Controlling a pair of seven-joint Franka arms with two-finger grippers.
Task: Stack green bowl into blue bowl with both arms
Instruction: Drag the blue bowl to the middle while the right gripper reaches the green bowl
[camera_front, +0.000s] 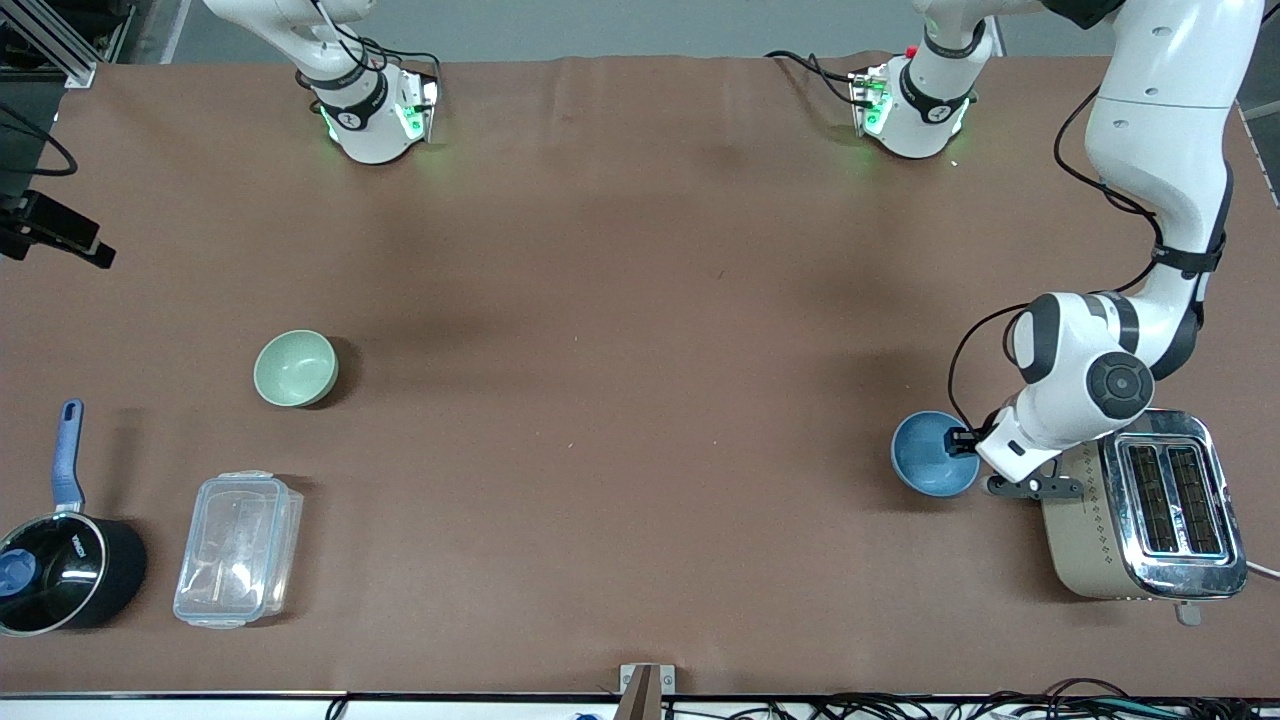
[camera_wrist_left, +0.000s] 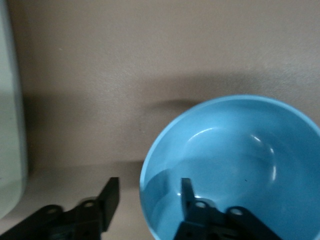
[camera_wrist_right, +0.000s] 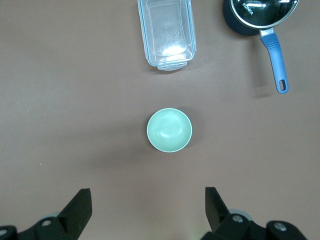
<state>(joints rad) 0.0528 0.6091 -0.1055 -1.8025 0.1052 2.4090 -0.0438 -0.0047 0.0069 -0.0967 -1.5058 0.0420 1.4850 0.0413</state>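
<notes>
Around the middle of the table's depth, toward the left arm's end, blue bowl (camera_front: 935, 453) sits beside toaster (camera_front: 1145, 505). Left gripper (camera_wrist_left: 150, 192) straddles its rim, fingers apart, apparently for a rim grasp. Right gripper (camera_wrist_right: 148, 207), spread wide, hangs high over the green bowl (camera_front: 296, 368), well apart toward the right arm's end.

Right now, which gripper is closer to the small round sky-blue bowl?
Left. The left gripper is open at the sky-blue bowl, one finger inside its rim, one outside. The right gripper hangs open high above the pale sage-green bowl, at the right arm's end of the table.
</notes>
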